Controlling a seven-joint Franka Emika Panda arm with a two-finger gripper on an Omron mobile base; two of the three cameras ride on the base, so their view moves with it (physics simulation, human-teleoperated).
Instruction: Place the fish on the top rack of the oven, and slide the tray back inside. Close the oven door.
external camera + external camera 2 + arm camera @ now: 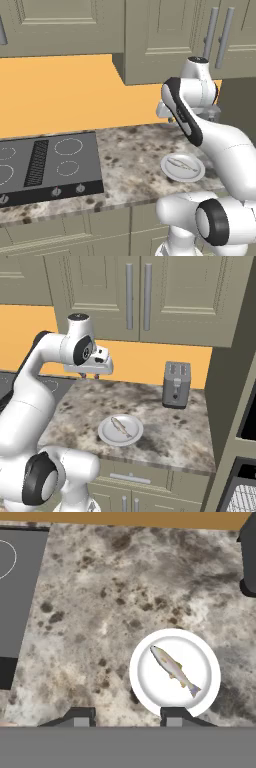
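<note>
The olive-grey upper cabinet doors (145, 296) with long silver bar handles run above an orange back wall (60, 95); beneath lies the speckled brown-and-cream granite counter (165, 426), the largest working surface. A flat dark grey cooktop (47, 165) with white ring markings and a central black vent strip is set into the counter's left portion. The white jointed arm (35, 401) with dark joints rises over the counter's front edge. A silver two-slot toaster (176, 384) stands at the counter's rear, near the tall side panel. At the far lower right of the right base view, a silver wire rack (243, 499) of thin parallel bars shows in part; its position within the oven cannot be determined.

A round white plate (207, 677) rests on bare counter, well apart from the cooktop; on it lies the small slender silver-grey fish (173, 669). In the hand view the fish's long axis runs from 11 o'clock to 5 o'clock, the forked tail at 5 o'clock and the head at 11 o'clock; it sits near the plate's centre.

The two-finger claw (127, 718) hangs above the counter with its dark tips held apart and nothing between them; the fish lies at roughly 1 o'clock from the claw in the hand view, not touching either tip.
</note>
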